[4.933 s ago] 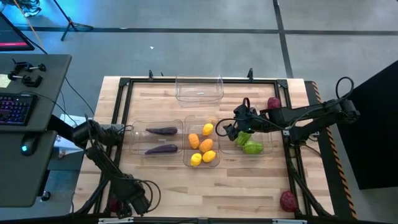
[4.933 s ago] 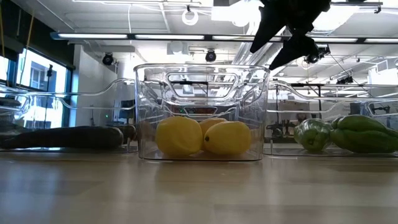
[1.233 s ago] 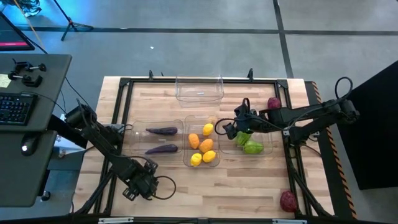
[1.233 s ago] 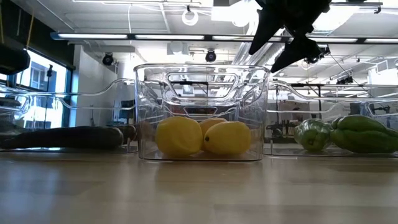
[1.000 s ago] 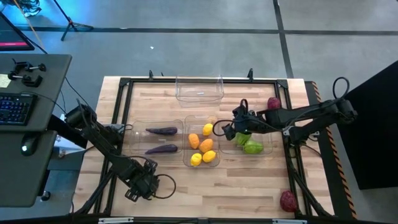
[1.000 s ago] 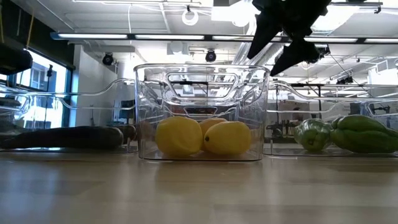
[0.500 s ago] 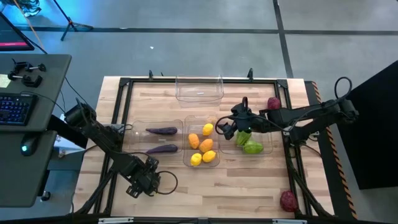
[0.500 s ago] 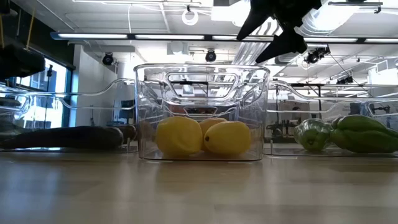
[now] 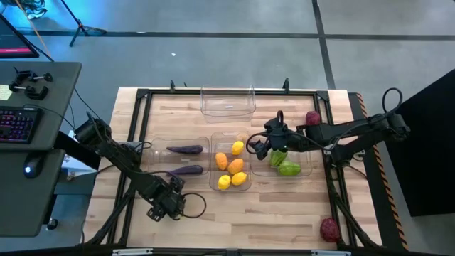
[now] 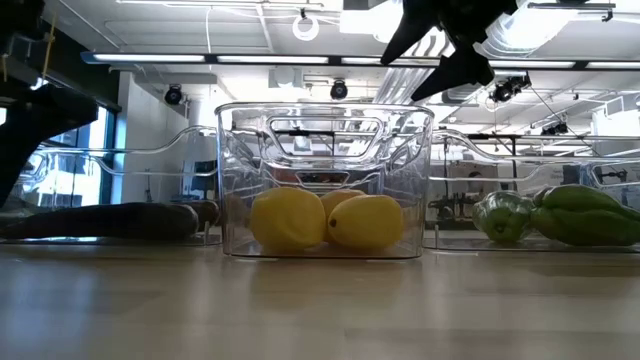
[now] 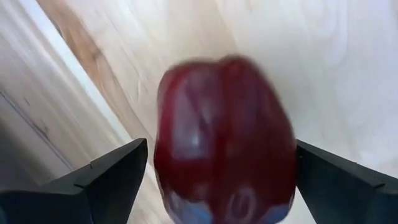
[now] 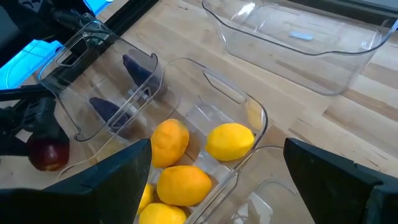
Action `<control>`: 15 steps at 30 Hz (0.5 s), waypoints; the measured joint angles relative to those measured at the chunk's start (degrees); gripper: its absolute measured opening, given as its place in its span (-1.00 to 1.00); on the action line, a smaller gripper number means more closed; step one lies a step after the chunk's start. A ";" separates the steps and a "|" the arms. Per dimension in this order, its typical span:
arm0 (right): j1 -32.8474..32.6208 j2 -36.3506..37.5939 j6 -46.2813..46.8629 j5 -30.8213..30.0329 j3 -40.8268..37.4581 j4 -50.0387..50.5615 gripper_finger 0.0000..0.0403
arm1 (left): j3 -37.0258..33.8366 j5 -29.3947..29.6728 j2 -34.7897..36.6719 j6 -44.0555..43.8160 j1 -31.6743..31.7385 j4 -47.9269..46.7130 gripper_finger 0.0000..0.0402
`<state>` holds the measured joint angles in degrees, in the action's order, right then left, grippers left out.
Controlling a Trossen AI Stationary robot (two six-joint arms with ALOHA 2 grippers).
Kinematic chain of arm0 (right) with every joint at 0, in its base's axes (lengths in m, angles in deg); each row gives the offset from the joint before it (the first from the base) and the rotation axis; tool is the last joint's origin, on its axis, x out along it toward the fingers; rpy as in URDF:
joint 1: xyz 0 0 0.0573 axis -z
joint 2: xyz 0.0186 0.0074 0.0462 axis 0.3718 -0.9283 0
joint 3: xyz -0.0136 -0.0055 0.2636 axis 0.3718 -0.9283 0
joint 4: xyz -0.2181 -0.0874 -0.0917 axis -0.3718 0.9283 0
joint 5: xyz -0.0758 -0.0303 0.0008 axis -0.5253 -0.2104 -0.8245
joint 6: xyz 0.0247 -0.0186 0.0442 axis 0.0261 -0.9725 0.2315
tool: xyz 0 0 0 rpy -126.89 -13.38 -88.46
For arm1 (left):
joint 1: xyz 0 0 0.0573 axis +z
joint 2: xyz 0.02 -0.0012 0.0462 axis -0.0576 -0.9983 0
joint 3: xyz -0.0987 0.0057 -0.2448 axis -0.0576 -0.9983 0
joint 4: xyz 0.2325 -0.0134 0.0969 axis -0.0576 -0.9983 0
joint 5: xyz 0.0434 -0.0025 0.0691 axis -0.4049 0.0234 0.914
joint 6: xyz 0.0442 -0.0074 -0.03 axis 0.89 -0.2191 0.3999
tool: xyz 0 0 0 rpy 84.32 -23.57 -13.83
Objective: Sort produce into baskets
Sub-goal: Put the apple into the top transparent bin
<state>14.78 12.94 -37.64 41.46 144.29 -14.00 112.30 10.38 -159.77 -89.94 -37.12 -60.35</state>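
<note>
My left gripper (image 9: 169, 205) is at the near left of the table, shut on a dark red round piece (image 11: 224, 124); it also shows in the right wrist view (image 12: 48, 154). My right gripper (image 9: 256, 148) is open and empty, above the gap between the middle bin (image 9: 231, 162) of lemons and orange ones and the right bin (image 9: 286, 165) of green ridged ones. The left bin (image 9: 178, 160) holds two purple eggplants. The far bin (image 9: 227, 101) is empty. My left gripper pinches the dark red piece between its two fingers, one on each of its sides (image 11: 163, 155). The fingers come from above, pointing down at the table. The piece hangs below the gripper, above the wood.
Two more dark red pieces lie on the table, one at the far right (image 9: 313, 118) and one at the near right corner (image 9: 328, 229). A black frame runs round the table's edges. Bare wood (image 9: 242, 213) lies in front of the bins.
My left gripper has carried the dark red piece toward the table's right edge and a little toward the far edge, nearer the left bin. My right gripper has risen a little above the bins and stayed open.
</note>
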 joint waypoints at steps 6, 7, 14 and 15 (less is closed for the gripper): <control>0.00 0.00 -0.02 0.01 0.01 0.00 0.76 | -1.33 1.20 0.11 -0.66 -0.02 5.91 0.83; 0.00 0.00 -0.02 0.01 0.00 0.01 0.76 | -1.79 1.17 0.00 -0.78 -0.02 6.24 0.83; 0.00 0.00 -0.02 0.04 0.00 0.39 0.76 | -3.59 1.90 -0.84 -2.81 -0.02 6.12 0.83; 0.00 0.00 -0.02 0.04 0.00 0.42 0.76 | -3.67 1.94 -0.83 -3.15 -0.02 5.82 0.83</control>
<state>14.78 12.94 -37.66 41.49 144.29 -13.59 108.63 12.32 -160.60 -93.09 -37.14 -54.53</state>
